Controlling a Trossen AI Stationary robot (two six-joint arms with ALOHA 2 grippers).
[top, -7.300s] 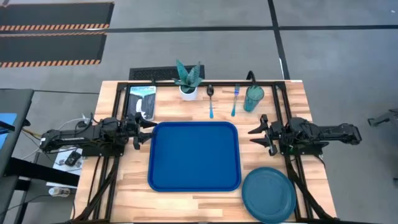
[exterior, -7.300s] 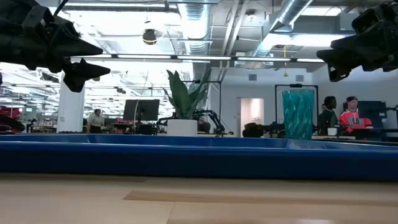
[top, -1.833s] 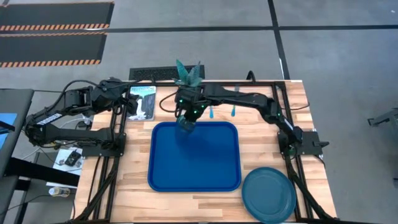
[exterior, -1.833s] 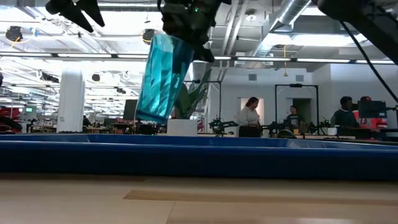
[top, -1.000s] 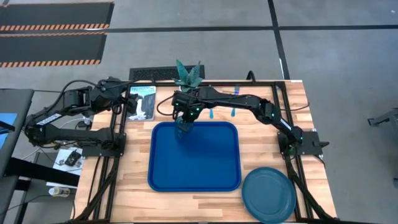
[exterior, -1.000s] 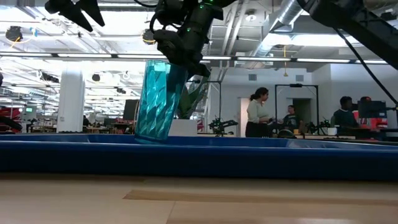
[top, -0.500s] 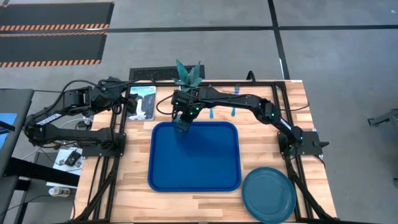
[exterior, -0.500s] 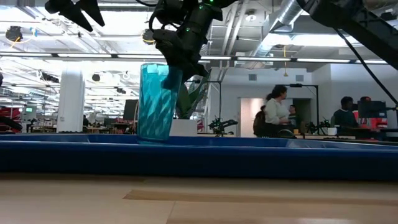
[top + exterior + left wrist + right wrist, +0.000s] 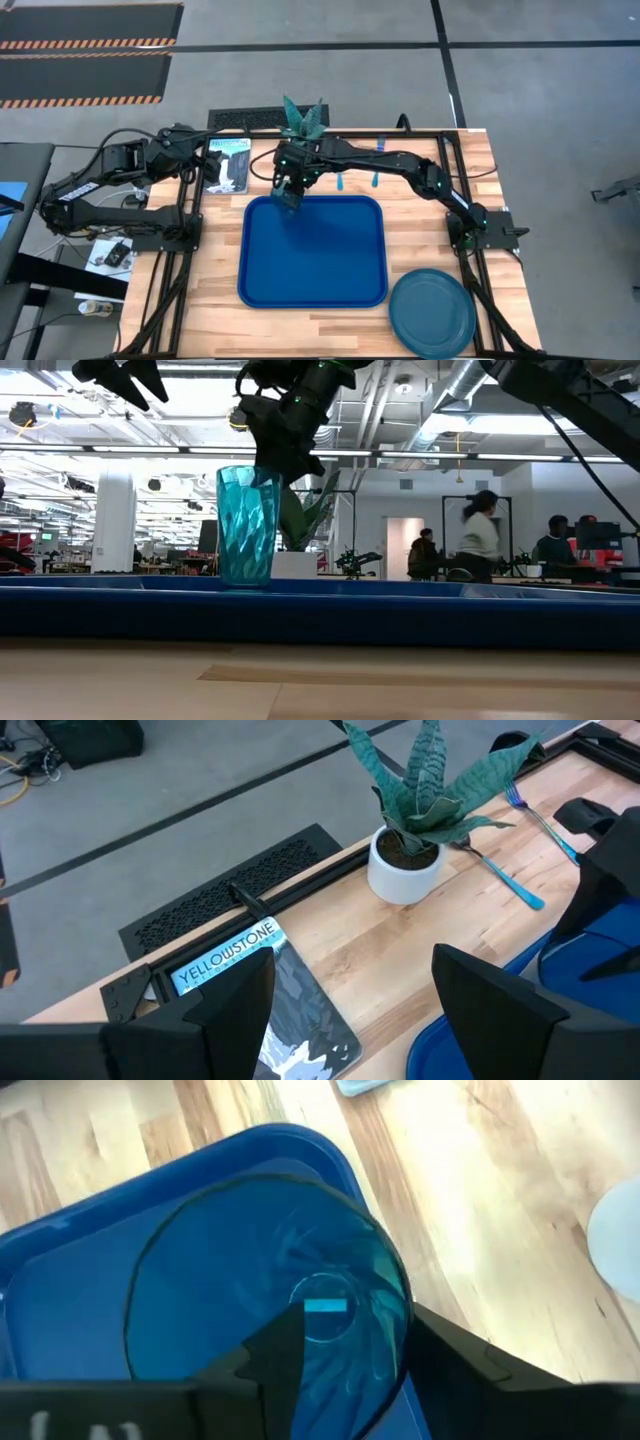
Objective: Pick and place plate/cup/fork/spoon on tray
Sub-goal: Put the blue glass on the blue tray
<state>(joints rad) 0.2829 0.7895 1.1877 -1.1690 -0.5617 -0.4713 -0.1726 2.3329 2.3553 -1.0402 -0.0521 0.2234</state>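
Left gripper (image 9: 212,158) idle, jaws wide, off the tray (image 9: 330,270). Cup (image 9: 247,525) upright in the tray's far-left corner, sitting between the right gripper (image 9: 291,185) jaws; can't tell if they're clamped or released. Left to do: spoon (image 9: 339,162), fork (image 9: 378,160), plate (image 9: 432,312).

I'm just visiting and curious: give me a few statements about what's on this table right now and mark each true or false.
1. The cup stands upright in the tray. True.
2. The plate lies in the tray. False: it lies on the table beside the tray's corner.
3. The right claw is at the cup. True.
4. The fork and spoon are in the tray. False: both lie on the table behind it.
5. The left claw holds the plant. False: it hangs open, holding nothing.
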